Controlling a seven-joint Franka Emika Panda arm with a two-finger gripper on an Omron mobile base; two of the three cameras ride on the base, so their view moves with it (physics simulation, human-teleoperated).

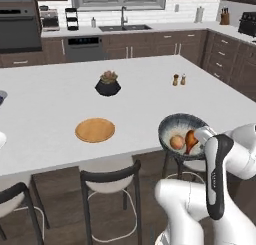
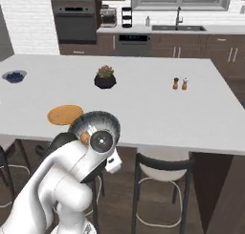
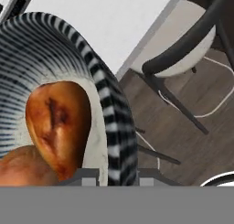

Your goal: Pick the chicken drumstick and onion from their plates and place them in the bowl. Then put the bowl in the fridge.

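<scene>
The chicken drumstick [image 1: 190, 140] and onion [image 1: 177, 142] lie side by side in the bowl [image 1: 172, 124], held past the tabletop's [image 1: 140, 109] near edge above a stool [image 1: 111, 181]. On the tabletop, a plate [image 1: 95, 130] lies left of the bowl, a potted plant [image 1: 108, 83] behind it, two shakers [image 1: 179, 80] to the right.

The arm is bending low before the base, its wrist turned sideways. The gripper [image 3: 118, 175] is clamping its fingers [image 3: 84, 175] on the rim of the bowl [image 1: 172, 126], apparently holding it lifted just off the counter's near edge.
</scene>
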